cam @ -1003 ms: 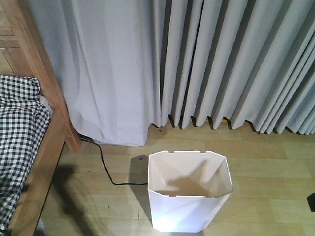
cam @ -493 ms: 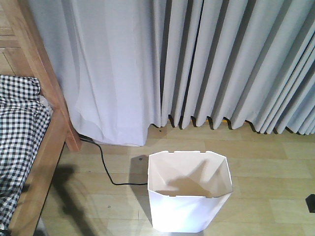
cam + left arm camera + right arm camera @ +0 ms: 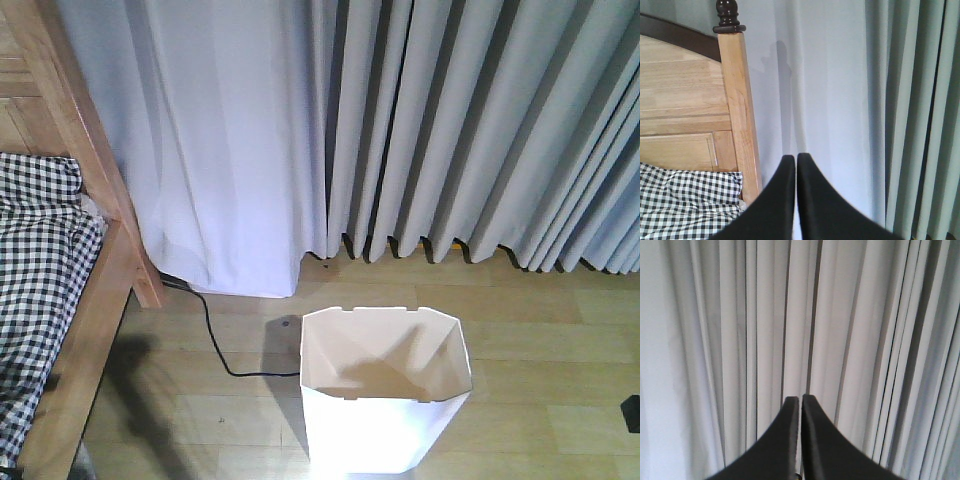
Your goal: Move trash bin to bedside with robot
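The white trash bin stands upright on the wood floor at the bottom middle of the front view, its notched rim open and its inside bare. The bedside is at the left: a light wooden bed frame with checkered bedding. The left wrist view shows the tall bed post and checkered bedding behind my left gripper, which is shut on nothing. My right gripper is shut too, held in front of the curtain. Neither gripper appears in the front view.
Grey pleated curtains hang to the floor behind the bin. A black cable runs over the floor from the bed post toward the bin. A small dark object sits at the right edge.
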